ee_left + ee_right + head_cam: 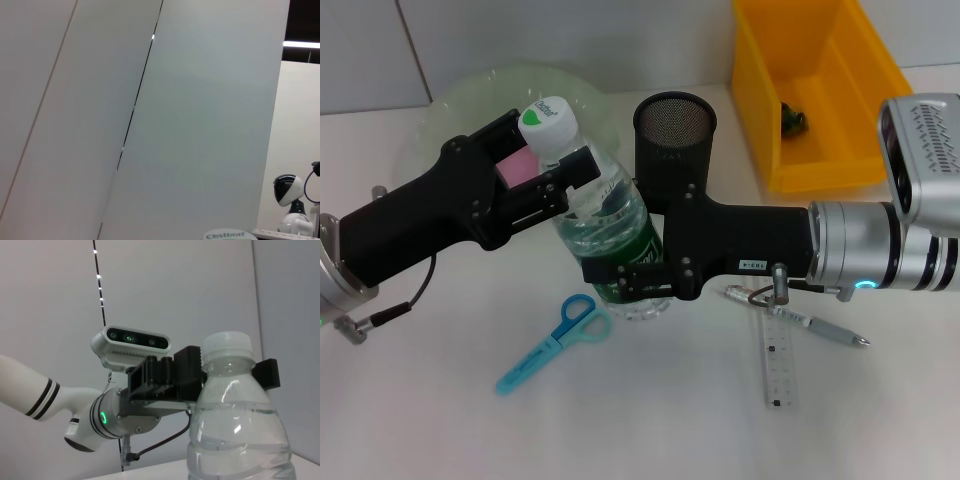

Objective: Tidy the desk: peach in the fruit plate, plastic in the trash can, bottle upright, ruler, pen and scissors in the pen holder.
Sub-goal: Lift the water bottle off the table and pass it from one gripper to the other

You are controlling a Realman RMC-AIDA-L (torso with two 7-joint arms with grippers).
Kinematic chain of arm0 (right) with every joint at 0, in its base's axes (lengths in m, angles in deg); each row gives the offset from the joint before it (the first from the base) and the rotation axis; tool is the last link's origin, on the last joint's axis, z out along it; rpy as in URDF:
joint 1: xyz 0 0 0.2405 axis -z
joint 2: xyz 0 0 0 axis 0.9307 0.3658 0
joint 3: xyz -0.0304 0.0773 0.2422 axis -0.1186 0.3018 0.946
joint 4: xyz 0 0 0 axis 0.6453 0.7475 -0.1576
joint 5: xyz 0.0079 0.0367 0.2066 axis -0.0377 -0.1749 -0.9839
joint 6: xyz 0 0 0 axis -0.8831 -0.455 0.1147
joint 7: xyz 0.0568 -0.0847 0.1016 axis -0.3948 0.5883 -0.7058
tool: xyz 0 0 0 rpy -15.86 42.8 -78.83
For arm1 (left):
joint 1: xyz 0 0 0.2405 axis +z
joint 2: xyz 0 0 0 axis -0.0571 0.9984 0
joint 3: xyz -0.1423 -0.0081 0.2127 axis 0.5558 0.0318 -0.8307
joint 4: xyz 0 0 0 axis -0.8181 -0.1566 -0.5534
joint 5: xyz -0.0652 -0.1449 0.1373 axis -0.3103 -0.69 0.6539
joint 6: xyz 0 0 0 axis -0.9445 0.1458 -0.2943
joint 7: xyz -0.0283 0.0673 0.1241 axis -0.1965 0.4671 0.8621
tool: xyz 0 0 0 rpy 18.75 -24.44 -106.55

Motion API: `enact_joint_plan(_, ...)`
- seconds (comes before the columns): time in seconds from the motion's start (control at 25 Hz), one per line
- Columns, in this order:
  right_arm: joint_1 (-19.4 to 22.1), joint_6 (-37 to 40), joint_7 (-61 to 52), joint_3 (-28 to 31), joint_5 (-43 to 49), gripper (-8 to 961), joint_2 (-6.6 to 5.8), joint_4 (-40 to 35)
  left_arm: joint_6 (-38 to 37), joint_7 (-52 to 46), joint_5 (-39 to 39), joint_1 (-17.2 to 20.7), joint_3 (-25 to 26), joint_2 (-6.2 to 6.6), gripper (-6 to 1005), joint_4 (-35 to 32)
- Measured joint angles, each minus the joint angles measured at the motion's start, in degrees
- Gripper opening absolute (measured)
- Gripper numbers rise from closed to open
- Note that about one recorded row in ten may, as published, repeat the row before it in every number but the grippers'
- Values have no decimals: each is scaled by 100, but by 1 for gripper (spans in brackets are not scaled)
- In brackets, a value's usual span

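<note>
I see the bottle (605,215) held in the air above the middle of the desk (440,420), just in front of the fruit plate (470,105) and beside the black mesh pen holder (674,135). My left gripper (565,180) is closed on its neck under the white cap, and my right gripper (625,280) clamps its lower body. The blue scissors (552,342), the ruler (777,355) and the pen (800,318) lie toward the front edge. The yellow trash can (820,95) is at the back right corner.

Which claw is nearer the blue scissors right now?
Right, narrowly. The right claw grips the bottle's body at the green label; the left claw holds the neck, farther up.
</note>
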Motion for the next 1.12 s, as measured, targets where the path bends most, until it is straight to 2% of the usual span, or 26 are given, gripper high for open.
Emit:
enact_joint_plan(0.48, -4, 0, -1, 0, -1, 787, -8, -11, 59, -109, 10, -6, -33, 12, 646, -59)
enact_joint_plan(0.96, -9, -1, 0, 0, 0, 788, -9, -11, 79, -142, 6, 0, -49, 11, 455, -107)
enact_joint_plan(1.12, -9, 1, 0, 0, -1, 789, -9, -21, 79, -156, 8, -5, -50, 11, 450, -118)
